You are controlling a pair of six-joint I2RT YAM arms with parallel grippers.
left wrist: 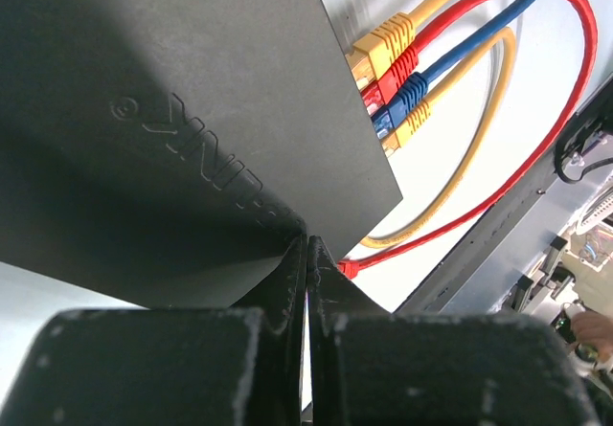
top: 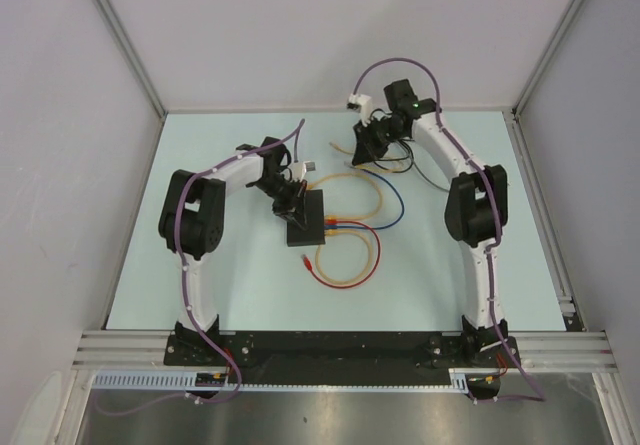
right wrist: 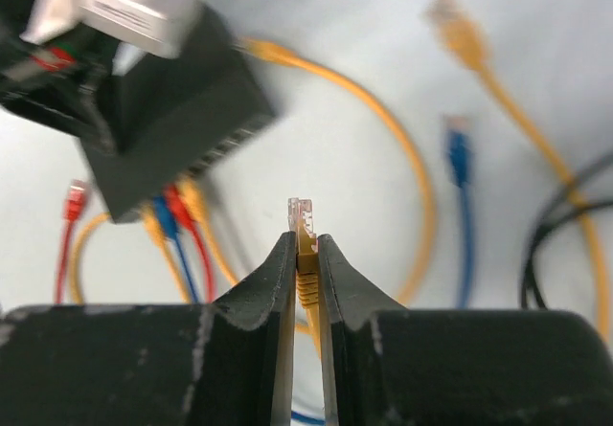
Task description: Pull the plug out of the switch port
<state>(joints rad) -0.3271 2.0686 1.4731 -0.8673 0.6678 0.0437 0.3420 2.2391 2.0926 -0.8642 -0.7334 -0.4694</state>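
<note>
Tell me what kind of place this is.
Probably a robotics lab test cell: plain partition walls around a pale table, two robot arms bolted at its near edge, a switch with network cables.

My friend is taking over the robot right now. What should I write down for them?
Left gripper: shut, tips touching the edge of the switch.
Right gripper: shut on a yellow plug, held away from the switch.
Done: that plug is out of its port.
Left to do: probably just set the plug down and let go. Four other plugs are plugged into the switch.
</note>
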